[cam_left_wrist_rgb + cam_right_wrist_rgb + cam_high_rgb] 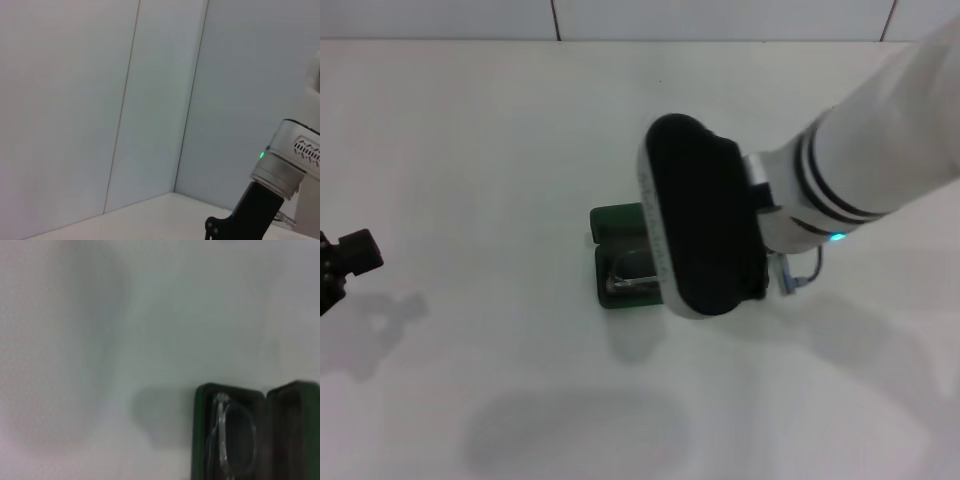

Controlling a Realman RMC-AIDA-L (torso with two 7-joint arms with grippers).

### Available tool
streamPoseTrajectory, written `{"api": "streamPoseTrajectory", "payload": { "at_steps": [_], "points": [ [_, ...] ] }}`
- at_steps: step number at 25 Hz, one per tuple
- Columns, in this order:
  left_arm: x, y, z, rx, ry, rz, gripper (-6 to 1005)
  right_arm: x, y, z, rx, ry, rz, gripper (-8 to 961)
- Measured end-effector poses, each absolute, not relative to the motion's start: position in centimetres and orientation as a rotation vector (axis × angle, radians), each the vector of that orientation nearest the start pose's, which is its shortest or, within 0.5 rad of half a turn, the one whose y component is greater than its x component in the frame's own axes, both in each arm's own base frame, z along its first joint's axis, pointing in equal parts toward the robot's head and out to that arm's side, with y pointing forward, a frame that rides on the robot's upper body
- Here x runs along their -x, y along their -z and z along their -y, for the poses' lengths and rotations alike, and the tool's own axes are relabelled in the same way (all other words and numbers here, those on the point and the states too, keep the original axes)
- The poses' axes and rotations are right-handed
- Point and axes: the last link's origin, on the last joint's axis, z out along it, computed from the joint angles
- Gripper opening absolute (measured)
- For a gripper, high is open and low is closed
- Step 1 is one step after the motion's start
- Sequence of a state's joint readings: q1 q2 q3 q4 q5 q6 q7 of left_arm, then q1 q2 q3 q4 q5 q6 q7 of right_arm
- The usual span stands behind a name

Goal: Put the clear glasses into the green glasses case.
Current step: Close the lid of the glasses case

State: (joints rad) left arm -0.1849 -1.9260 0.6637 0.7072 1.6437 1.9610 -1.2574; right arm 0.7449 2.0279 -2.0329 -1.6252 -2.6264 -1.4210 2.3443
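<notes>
In the middle of the white counter (470,150) the green glasses case (616,222) lies open, and the clear glasses (227,435) already rest in its lined tray. Your right claw's wrist housing hangs directly above, hiding much of the case from the head view; you cannot tell whether that claw is wide or narrow. Descend carelessly and you may knock the case or snag a thin arm, tipping the glasses out. The left claw (350,255) sits parked well apart, its fingers unreadable too.
</notes>
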Motion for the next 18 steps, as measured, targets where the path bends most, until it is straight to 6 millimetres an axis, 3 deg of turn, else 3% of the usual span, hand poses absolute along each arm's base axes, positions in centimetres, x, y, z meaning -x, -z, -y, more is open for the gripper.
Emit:
{"api": "streamPoseTrajectory", "payload": {
  "at_steps": [6, 13, 18],
  "points": [
    [31.5, -9.9, -22.7, 2.54, 1.057, 0.475, 53, -7.7, 5.1, -30.1, 2.736, 0.622, 0.409, 183],
    [30.4, -9.9, -24.0, 2.536, 1.105, 0.47, 53, -9.1, -1.3, -30.3, 2.664, 0.351, 0.162, 184],
    [30.1, -10.3, -24.7, 2.513, 1.129, 0.487, 53, -11.2, -4.7, -30.0, 2.681, 0.099, -0.026, 184]
  ]
}}
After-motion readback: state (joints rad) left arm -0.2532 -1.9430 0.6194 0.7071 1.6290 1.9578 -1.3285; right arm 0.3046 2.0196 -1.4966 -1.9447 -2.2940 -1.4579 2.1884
